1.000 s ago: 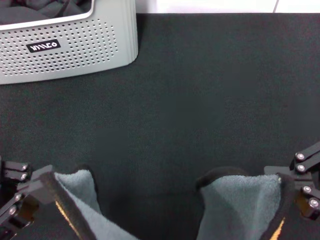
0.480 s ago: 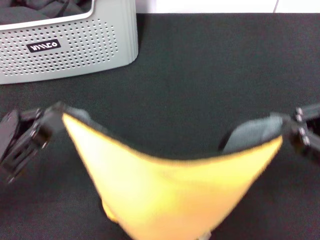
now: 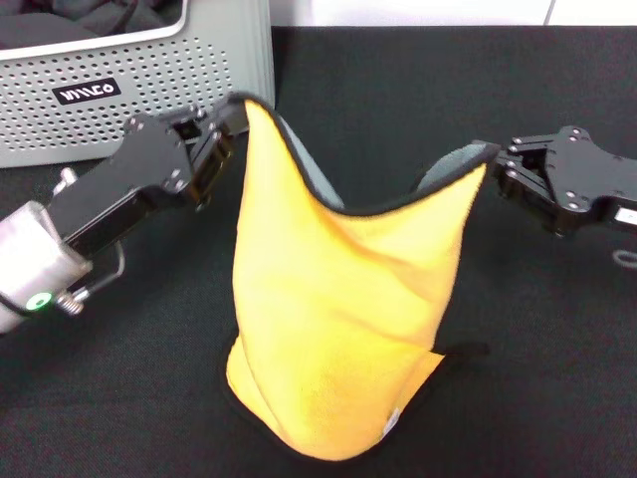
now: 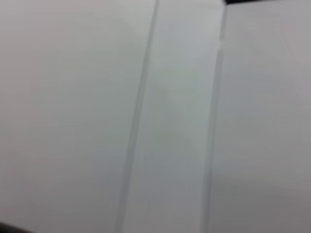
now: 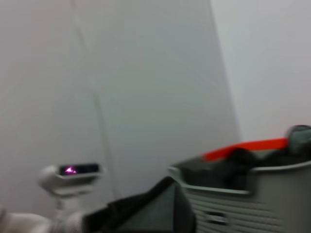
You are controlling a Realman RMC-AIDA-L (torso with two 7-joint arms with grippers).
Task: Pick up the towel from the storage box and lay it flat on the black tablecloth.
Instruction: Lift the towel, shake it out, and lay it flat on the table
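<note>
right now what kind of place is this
Probably a robot test bench: a table under a black tablecloth, a perforated storage box of cloths, blank pale walls, and the left claw and right claw holding up a towel.

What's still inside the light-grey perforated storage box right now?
Inside the light-grey perforated storage box, dark grey-black cloth shows above the rim; the right wrist view adds an orange-red strip. Anything deeper is hidden by the walls. The yellow-orange plush towel hangs outside, between left gripper and right gripper.
</note>
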